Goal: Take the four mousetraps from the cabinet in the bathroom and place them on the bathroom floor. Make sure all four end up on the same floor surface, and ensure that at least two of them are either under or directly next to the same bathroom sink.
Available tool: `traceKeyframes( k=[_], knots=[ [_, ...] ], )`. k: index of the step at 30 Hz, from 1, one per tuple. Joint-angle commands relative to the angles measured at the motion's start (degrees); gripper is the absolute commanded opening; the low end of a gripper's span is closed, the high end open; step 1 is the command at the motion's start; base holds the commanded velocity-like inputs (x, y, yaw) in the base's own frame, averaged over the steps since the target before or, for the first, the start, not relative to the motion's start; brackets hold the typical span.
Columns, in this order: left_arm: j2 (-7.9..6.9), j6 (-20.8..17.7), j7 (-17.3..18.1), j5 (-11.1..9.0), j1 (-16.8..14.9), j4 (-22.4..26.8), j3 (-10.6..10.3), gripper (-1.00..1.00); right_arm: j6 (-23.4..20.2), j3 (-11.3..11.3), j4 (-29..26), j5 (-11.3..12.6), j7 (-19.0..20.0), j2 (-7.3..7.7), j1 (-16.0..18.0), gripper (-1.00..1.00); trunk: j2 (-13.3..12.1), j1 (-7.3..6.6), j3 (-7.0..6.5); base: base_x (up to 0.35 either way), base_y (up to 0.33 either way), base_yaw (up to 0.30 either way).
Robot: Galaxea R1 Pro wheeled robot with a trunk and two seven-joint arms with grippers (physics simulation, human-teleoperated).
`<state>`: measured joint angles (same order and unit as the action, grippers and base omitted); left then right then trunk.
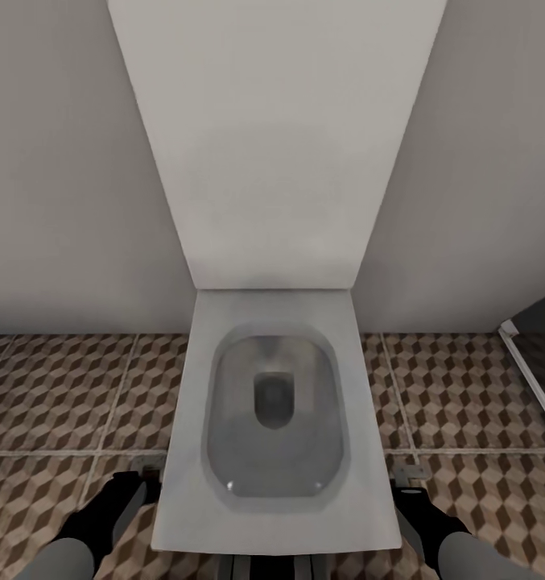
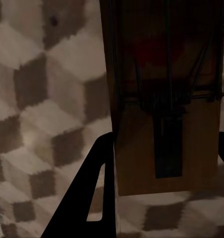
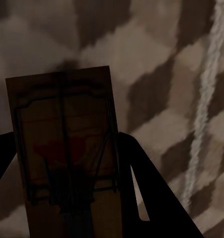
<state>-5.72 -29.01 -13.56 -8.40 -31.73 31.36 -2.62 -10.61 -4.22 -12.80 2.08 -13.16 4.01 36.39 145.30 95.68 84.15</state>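
Note:
In the left wrist view my left gripper (image 2: pixel 166 141) is shut on a mousetrap (image 2: pixel 166 99), a brown wooden board with dark metal wire, held just above the cube-patterned bathroom floor (image 2: pixel 42 99). My right gripper (image 3: pixel 66 139) is shut on a second mousetrap (image 3: pixel 62 148) over the same tiles (image 3: pixel 156 89). From the head view the left gripper (image 1: pixel 139 479) hangs low at the toilet's left side and the right gripper (image 1: pixel 407 477) at its right side, both over the bathroom floor (image 1: pixel 63 387). The cabinet and the sink are out of view.
A white toilet (image 1: pixel 272 419) with its lid raised stands directly ahead against the grey wall (image 1: pixel 55 201), between my two arms. A dark panel with a white frame (image 1: pixel 530 379) runs along the floor at the far right.

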Motion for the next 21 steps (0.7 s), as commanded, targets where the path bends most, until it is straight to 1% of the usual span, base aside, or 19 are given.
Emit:
traceKeyframes(
  k=[1,3,7,21],
  knots=[
    [-0.20,-0.3,-0.4,-0.6,0.0,0.1,-0.3,-1.00,-0.4,-0.5,-0.1,0.4,-0.3,0.03,0.0,-1.00,0.0,0.01,0.26,0.000,0.000,0.000],
    [-0.72,-0.3,-0.4,-0.6,0.0,0.1,-0.3,-1.00,-0.4,-0.4,-0.1,0.4,-0.3,0.03,0.0,-1.00,0.1,0.06,0.71,0.000,0.000,0.000],
    [-1.07,-0.3,-0.4,-0.7,0.0,0.1,-0.3,-1.00,-0.4,-0.4,-0.2,0.4,-0.3,0.03,0.0,-1.00,0.1,0.06,0.71,0.000,0.000,0.000],
    [-0.79,-0.3,-0.4,-0.7,0.0,0.0,-0.3,-1.00,0.5,-0.4,-0.1,0.4,-0.3,0.07,0.0,-1.00,0.1,0.06,0.71,0.000,0.000,0.000]
  ],
)
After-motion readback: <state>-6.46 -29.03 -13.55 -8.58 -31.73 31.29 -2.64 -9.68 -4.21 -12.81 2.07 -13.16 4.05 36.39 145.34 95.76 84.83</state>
